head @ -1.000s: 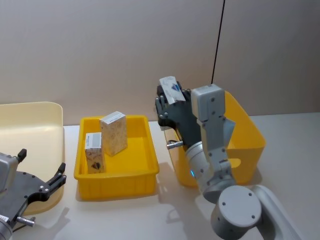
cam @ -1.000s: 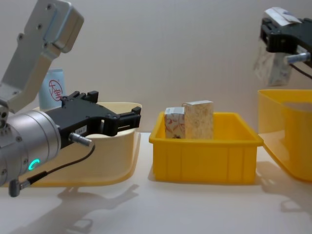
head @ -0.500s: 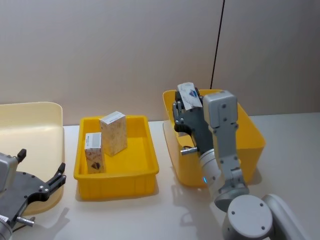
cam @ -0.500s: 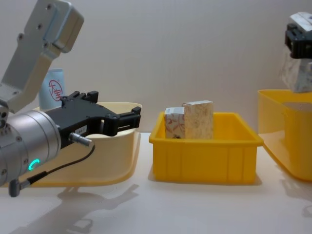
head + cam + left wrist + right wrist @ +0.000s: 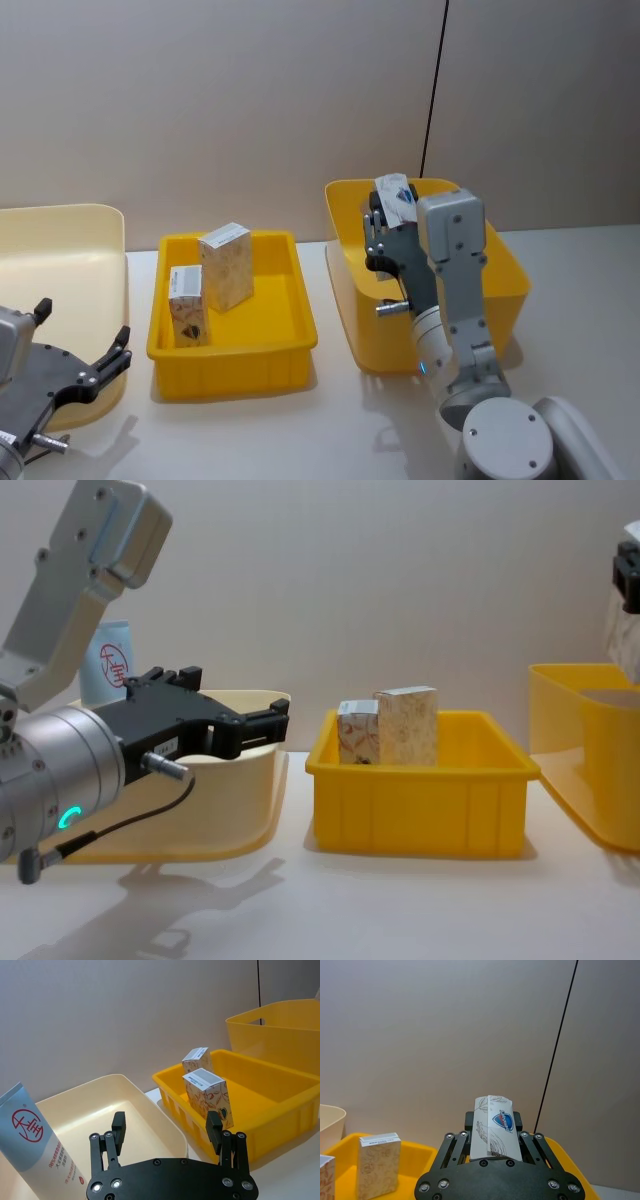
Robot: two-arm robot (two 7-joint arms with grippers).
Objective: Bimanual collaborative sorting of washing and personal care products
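Three small upright cartons with mottled beige and grey prints are present: two (image 5: 226, 265) (image 5: 188, 305) stand side by side in the shallow yellow plastic bin (image 5: 285, 345) at centre, the taller one farther back. The third carton (image 5: 395, 198), white with leaf drawings and a blue shield logo, is pinched between the fingers of the right gripper (image 5: 384, 222), above the deep yellow plastic bin (image 5: 505, 270) on the right. One tall pale-blue squeeze tube (image 5: 37, 1147) bearing a red circled character leans inside the cream plastic tub (image 5: 100, 235) on the left. The left gripper (image 5: 166, 1131) hovers before this tub, its black fingers (image 5: 118, 1127) spread wide with nothing between them. A thin black cable (image 5: 433, 95) hangs down the plain wall behind the deep bin.
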